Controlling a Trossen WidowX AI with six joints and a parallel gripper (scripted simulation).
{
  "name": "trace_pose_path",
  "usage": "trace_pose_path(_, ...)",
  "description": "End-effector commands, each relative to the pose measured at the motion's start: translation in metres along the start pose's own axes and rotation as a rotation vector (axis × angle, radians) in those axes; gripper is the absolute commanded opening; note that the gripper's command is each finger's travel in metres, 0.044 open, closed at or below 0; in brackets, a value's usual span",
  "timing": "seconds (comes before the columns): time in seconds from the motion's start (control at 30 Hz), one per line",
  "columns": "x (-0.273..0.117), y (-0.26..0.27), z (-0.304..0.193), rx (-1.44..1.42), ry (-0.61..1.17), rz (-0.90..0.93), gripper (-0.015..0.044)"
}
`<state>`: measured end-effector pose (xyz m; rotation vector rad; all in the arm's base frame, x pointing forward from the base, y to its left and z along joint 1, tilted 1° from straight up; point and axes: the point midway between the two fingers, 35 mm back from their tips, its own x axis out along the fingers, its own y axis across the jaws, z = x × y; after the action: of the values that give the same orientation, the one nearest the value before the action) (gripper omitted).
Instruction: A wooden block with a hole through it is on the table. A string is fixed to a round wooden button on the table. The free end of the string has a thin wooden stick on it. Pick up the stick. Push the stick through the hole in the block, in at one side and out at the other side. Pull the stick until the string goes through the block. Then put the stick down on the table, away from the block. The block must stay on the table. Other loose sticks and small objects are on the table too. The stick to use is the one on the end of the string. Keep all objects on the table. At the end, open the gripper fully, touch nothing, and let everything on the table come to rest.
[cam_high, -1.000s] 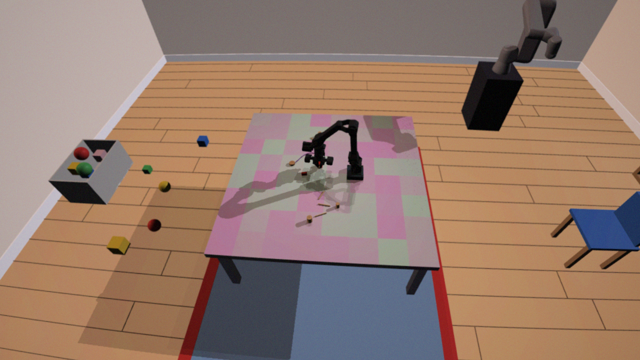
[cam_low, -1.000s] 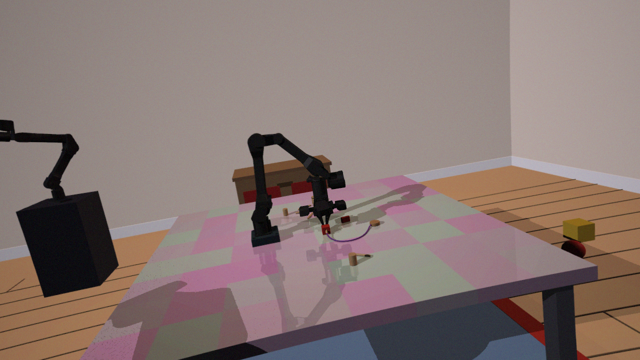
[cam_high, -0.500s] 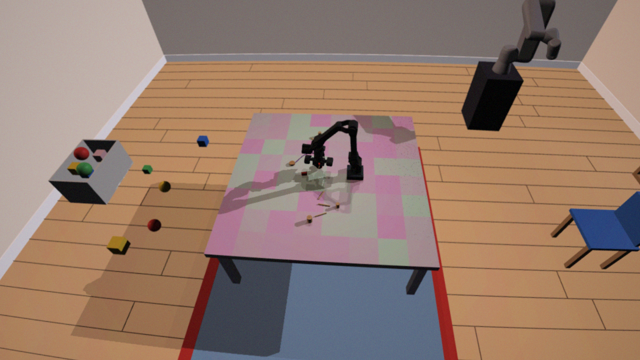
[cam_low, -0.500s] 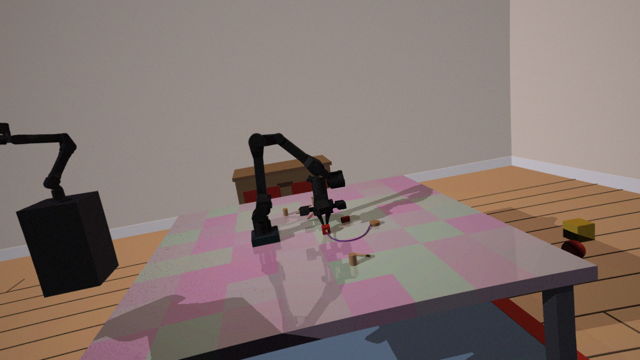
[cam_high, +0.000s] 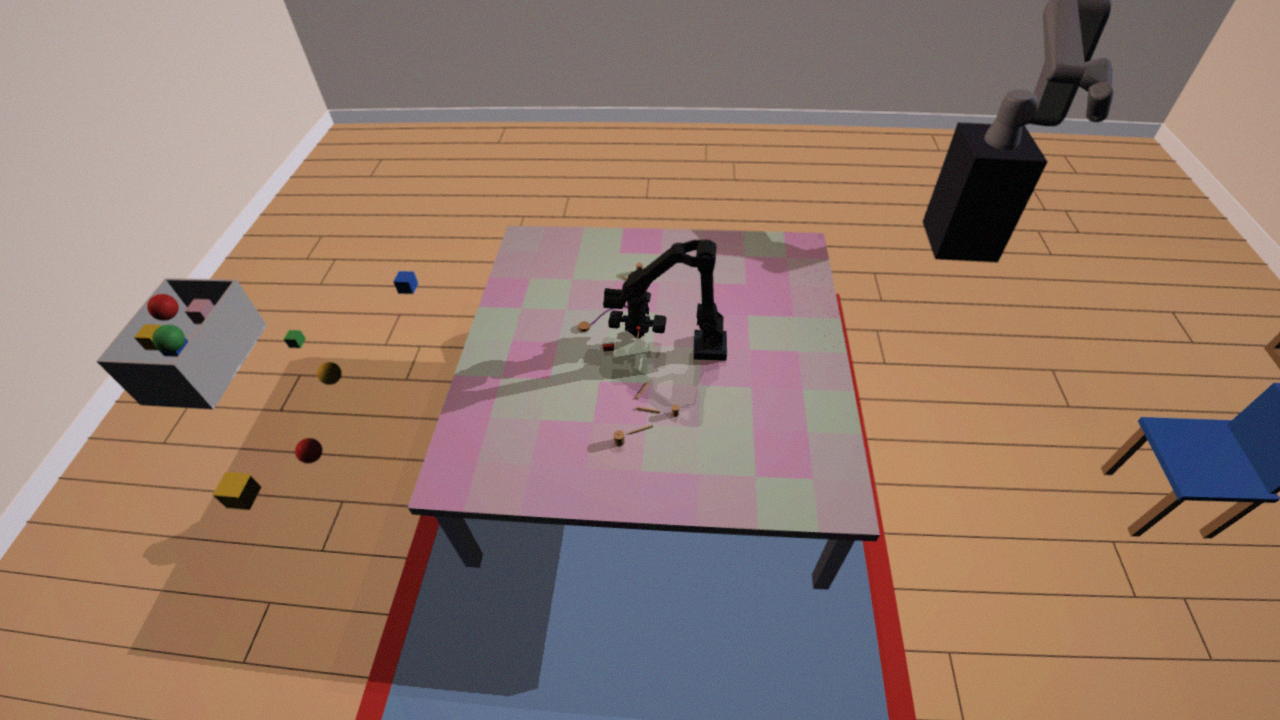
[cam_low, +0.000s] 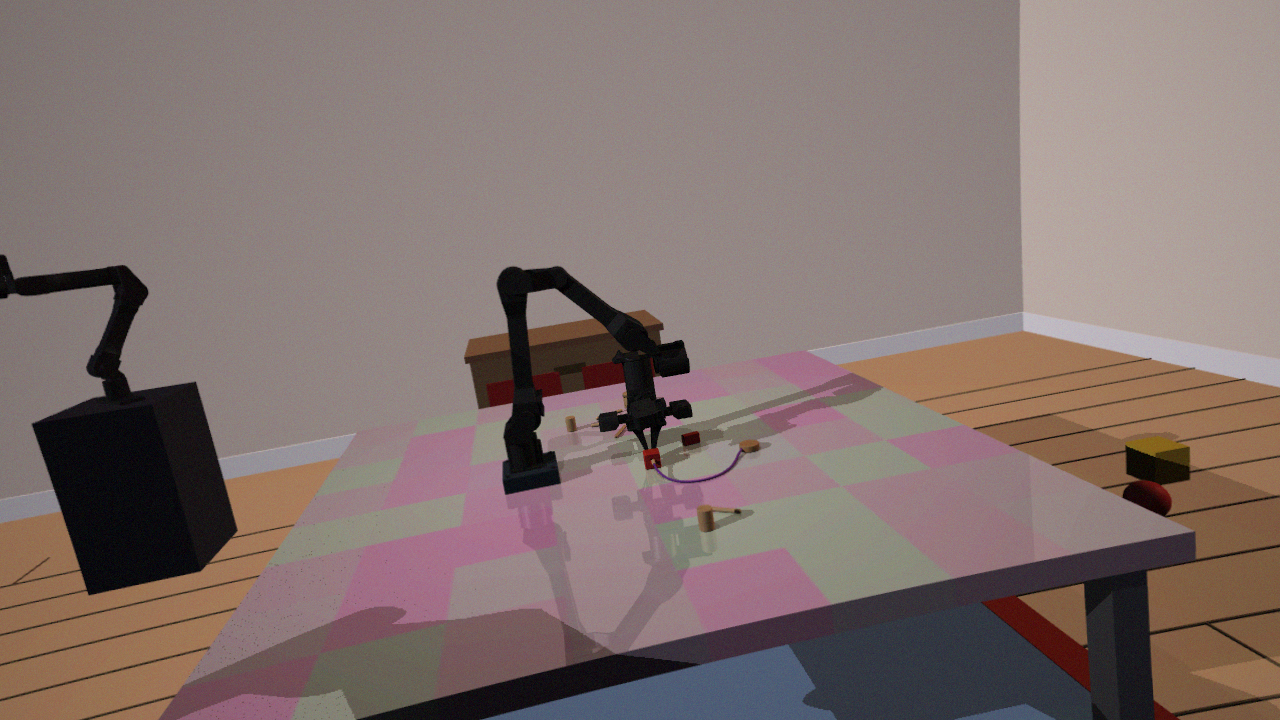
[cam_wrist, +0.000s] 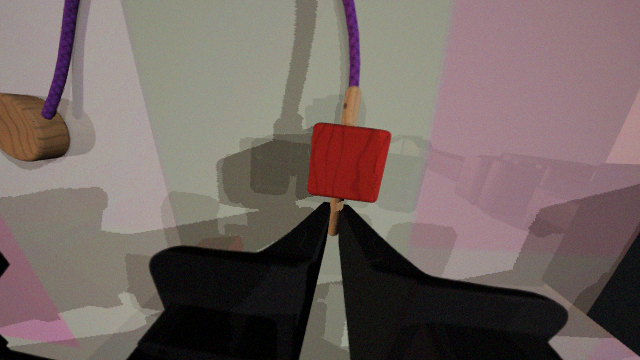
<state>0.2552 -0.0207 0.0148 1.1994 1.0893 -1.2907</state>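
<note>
The red block is at the table's middle, turned slightly in the wrist view. The thin wooden stick runs through its hole: the string end shows on the far side and the tip shows on my side. My gripper is shut on that tip, its fingertips close against the block's near side. The purple string curves from the stick's rear end to the round wooden button. The string lies outside the block.
A dark red block lies near the gripper. A wooden cylinder stands beside a loose stick. Toward the front in the top view are two more cylinders and several loose sticks.
</note>
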Motion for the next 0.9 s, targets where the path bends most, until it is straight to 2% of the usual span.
trace_pose_path(0.0, 0.001, -0.001, 0.0, 0.003, -0.004, 0.0, 0.0)
trace_pose_path(0.87, -0.002, -0.002, -0.035, 0.003, 0.0, 0.003, 0.0)
